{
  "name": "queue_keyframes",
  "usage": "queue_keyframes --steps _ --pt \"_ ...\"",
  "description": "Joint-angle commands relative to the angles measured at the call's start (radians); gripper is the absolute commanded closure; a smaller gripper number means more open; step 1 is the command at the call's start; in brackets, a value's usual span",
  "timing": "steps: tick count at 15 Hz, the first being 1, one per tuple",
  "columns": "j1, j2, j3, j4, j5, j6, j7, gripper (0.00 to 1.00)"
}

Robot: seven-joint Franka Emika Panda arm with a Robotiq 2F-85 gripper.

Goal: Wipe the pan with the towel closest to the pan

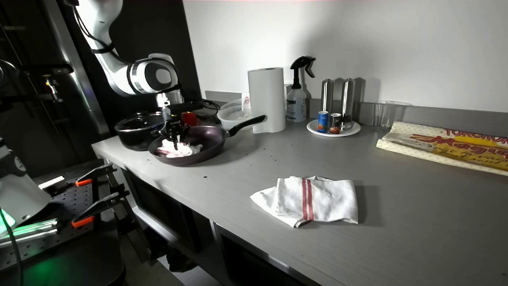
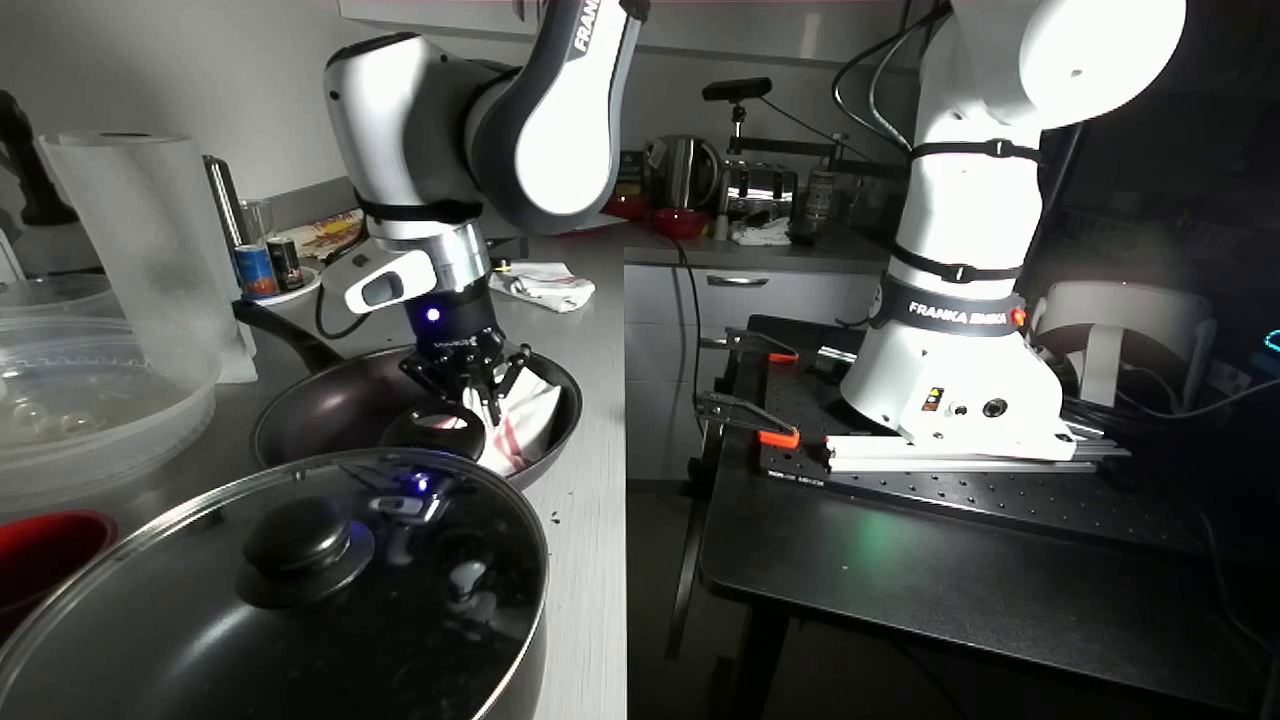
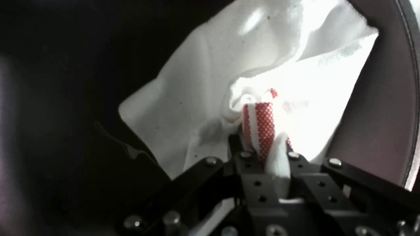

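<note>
At eight o'clock inside the pan, seen in an exterior view, the towel lies bunched, the jaws of the gripper clenched on it. From the pan, a folded towel lies well apart at four o'clock, the pot just beside at ten.

In an exterior view the lidded pot, cut off below, hides part of the pan. The gripper covers some of the towel; print on the spray bottle is illegibly small.
</note>
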Motion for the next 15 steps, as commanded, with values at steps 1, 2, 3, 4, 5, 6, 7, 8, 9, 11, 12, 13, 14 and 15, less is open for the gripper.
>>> queue_keyframes --steps 1,2,3,4,5,6,7,8,9,11,12,13,14,15 --pt "0.023 0.050 0.007 0.066 0.036 -0.041 -0.030 0.97" --pt "0.033 0.067 0.001 0.092 0.034 -0.047 -0.015 0.97" --pt "0.044 0.085 -0.009 0.121 0.028 -0.048 0.002 0.97" --pt "0.052 0.103 -0.016 0.149 0.025 -0.049 0.015 0.97" --pt "0.059 0.120 -0.026 0.178 0.021 -0.047 0.031 0.97" --pt "0.064 0.136 -0.033 0.205 0.020 -0.048 0.044 0.97" --pt "0.068 0.151 -0.042 0.233 0.018 -0.045 0.059 0.97" --pt "0.069 0.161 -0.046 0.256 0.019 -0.046 0.069 0.97" --pt "0.067 0.170 -0.052 0.277 0.019 -0.044 0.081 0.97" --pt "0.059 0.180 -0.060 0.306 0.021 -0.039 0.095 0.97" --pt "0.052 0.179 -0.062 0.311 0.023 -0.036 0.098 0.97" --pt "0.049 0.170 -0.069 0.308 0.019 -0.031 0.108 0.97" --pt "0.045 0.163 -0.072 0.303 0.016 -0.027 0.111 0.97" --pt "0.044 0.142 -0.080 0.282 0.008 -0.016 0.121 0.97"
